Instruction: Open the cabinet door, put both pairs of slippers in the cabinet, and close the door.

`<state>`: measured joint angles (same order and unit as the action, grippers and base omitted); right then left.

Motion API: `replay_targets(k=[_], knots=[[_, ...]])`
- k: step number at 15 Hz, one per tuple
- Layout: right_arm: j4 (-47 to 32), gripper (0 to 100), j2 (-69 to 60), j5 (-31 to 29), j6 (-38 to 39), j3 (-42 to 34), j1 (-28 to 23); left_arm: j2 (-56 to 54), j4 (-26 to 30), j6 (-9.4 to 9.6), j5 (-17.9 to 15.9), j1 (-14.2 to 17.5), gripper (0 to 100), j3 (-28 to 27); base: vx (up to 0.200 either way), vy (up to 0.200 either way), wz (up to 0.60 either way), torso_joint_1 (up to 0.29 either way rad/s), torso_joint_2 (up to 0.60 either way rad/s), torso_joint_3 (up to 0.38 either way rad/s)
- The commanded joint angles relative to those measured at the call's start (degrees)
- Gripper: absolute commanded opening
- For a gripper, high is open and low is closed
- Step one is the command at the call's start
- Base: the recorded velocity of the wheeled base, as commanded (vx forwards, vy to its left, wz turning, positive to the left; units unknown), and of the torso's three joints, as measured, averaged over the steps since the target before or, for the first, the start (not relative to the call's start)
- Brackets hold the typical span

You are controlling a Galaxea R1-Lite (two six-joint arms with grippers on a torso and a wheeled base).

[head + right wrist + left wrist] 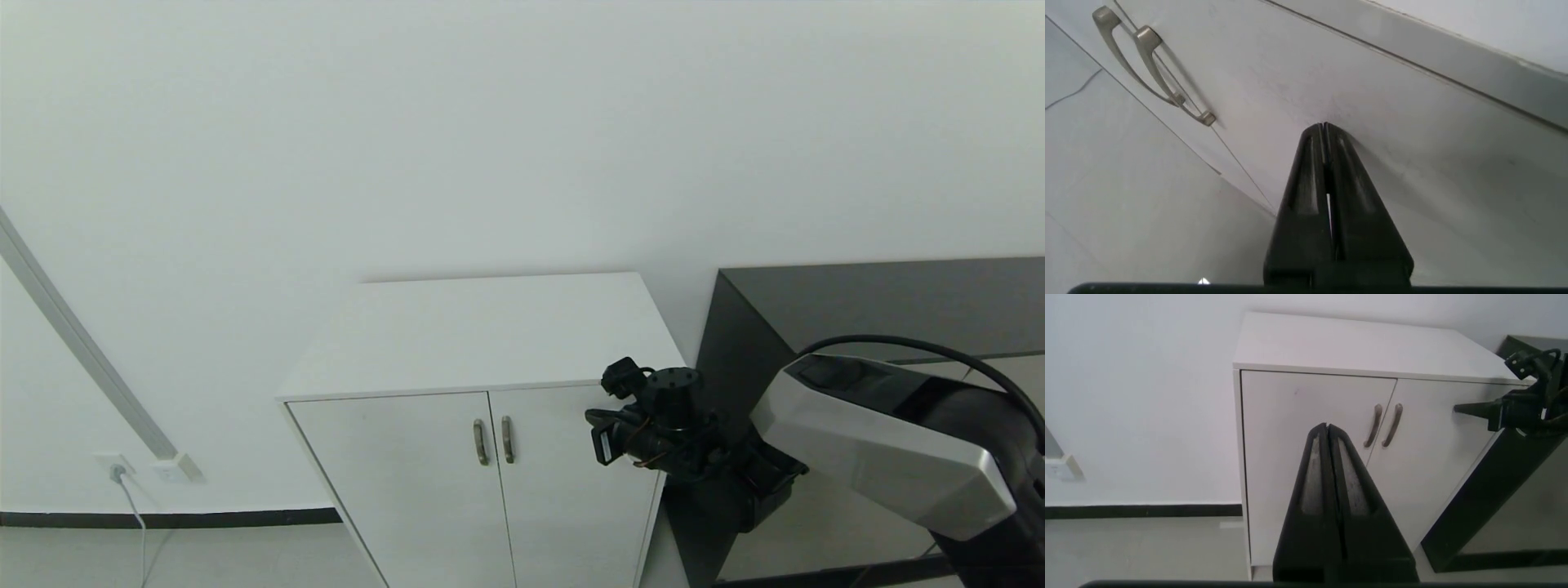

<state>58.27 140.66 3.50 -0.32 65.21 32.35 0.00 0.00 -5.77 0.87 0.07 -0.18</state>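
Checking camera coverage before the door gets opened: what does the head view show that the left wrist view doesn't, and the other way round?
Head view's extra: a cable plugged into a wall socket. Left wrist view's extra: the left end effector, shut, held back from the cabinet. Shared: the cabinet with both doors closed, its two handles, the right end effector by the right door, and the dark unit alongside.

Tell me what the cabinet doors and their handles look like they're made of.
Cabinet doors: likely white laminated board, matte, with faint streaky grain and no glare. Handles: probably brushed metal, given the dull silvery-beige sheen on their slim bows.
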Motion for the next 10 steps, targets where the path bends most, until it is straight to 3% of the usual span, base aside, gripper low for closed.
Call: replay_targets(k=[1,10], knots=[[0.2,0,-2.1,-0.1,0.0,-2.5,0.1,0.0,0.0,-0.03,0.0,0.0,0,0.0,0.000,0.000,0.00,0.000,0.00,0.000],[9.4,0,-22.6,-3.1,-0.5,-28.6,-4.9,0.1,0.0,-0.03,0.0,0.0,0,0.0,0.000,0.000,0.00,0.000,0.00,0.000]])
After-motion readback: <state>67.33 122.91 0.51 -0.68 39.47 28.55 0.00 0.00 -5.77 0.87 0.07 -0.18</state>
